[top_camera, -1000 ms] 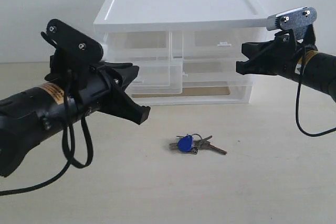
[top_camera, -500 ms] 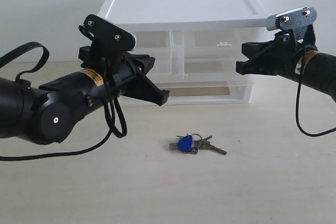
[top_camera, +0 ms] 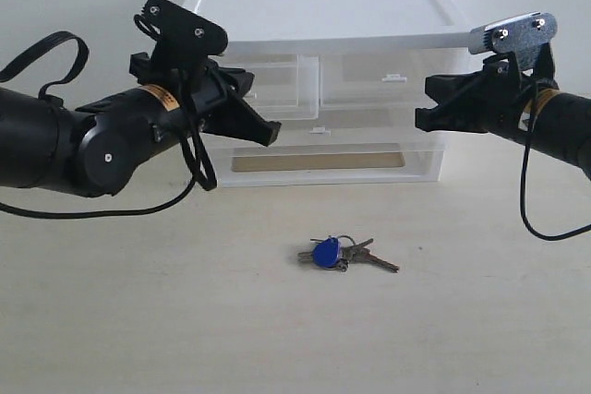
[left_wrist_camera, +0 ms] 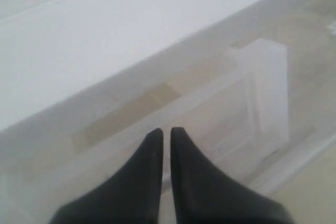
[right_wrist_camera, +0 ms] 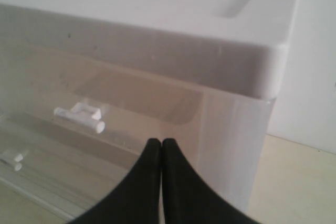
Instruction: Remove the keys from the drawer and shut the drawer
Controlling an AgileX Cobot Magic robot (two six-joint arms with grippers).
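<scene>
The left gripper (top_camera: pixel 266 132), jaws pressed together and holding nothing, pointed at the front of the drawer (top_camera: pixel 277 85) in the upper middle of the exterior view. Whether its tips touched the plastic could not be told. The right gripper (top_camera: pixel 423 106), likewise closed and empty, hovered by the right edge of the drawer unit (top_camera: pixel 323 6). The keys (top_camera: pixel 334 253) lay on the table (top_camera: pixel 138 320) in the lower middle, well apart from both grippers.
</scene>
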